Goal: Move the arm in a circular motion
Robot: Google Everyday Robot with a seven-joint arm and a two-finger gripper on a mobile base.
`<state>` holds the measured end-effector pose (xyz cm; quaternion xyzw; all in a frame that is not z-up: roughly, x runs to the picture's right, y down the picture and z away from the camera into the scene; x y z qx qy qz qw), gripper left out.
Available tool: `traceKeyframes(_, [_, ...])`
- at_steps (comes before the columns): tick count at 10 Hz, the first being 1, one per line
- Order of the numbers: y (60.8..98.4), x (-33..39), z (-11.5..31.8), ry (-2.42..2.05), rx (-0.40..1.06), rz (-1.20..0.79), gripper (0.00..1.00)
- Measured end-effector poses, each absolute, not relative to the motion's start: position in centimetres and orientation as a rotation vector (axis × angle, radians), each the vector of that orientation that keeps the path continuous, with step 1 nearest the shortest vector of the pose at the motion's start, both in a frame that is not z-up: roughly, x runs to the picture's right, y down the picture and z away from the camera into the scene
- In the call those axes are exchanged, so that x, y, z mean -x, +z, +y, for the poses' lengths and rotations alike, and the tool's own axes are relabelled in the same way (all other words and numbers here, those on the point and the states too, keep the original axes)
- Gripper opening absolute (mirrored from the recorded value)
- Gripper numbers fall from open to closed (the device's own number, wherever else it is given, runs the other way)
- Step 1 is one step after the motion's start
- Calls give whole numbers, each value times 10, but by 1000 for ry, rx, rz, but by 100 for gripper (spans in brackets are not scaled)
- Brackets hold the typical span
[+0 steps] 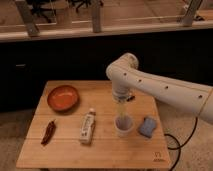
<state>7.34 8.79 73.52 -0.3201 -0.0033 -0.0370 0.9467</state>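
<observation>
We see a wooden table [67, 150] carrying two containers. An orange bowl [63, 97] sits toward the table's 10 o'clock corner, and we can make out nothing inside it but its own orange interior. A pale cup [124, 126] stands upright right of centre; the gripper [121, 111] hangs directly over its mouth, and we cannot tell whether the tip reaches inside or what, if anything, the cup contains.

At 3 o'clock from the cup, just beside it, lies a blue sponge [147, 126]. At 9 o'clock from the cup lies a white bottle [88, 126] on its side, cap pointing to 12 o'clock. Farther toward 9 o'clock, near the table's edge, lies a dark red chili [49, 131].

The arm [160, 87] comes in from 3 o'clock, runs up-left as a thick cream segment with dark dots to a rounded elbow above the table's middle, then turns straight down to the slim pale gripper.
</observation>
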Motion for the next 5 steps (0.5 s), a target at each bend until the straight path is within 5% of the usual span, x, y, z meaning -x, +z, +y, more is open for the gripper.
traceKeyframes(5, [743,-71,79,-80,641,1,80])
